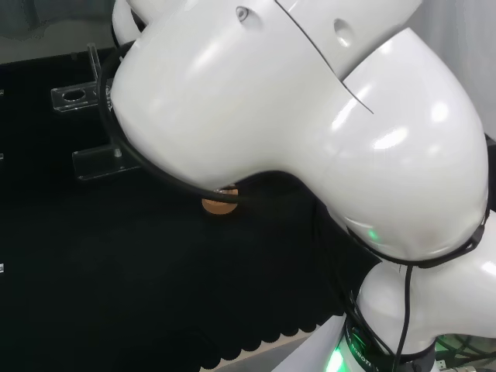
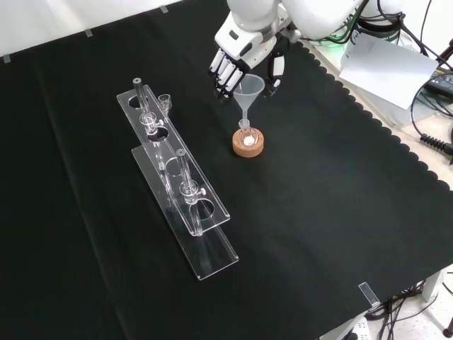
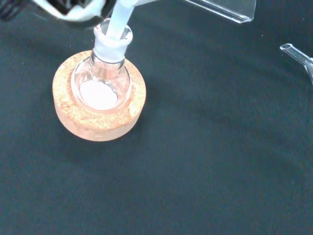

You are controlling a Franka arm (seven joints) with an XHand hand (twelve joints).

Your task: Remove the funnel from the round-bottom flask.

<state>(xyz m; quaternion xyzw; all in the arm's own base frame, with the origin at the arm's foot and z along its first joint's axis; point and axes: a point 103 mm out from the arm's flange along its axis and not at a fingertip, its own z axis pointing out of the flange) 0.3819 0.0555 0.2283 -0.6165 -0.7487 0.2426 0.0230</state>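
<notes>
Tabletop (image 2: 318,212), black-clothed, carries a cork ring (image 2: 248,144) seating the round-bottom flask (image 3: 101,83). The funnel (image 2: 249,90) stands stem-down in the flask neck; it looks light, rigid, slick and fragile, best taken at the cone rim. The hand (image 2: 237,60) hangs directly behind the cone, fingers relaxed either side, grasping nothing yet.

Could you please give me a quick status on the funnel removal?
Hand around the funnel rim, grip unclear. Funnel stem in the round-bottom flask, flask on cork ring. Clear rack off to the side, nothing blocking.
</notes>
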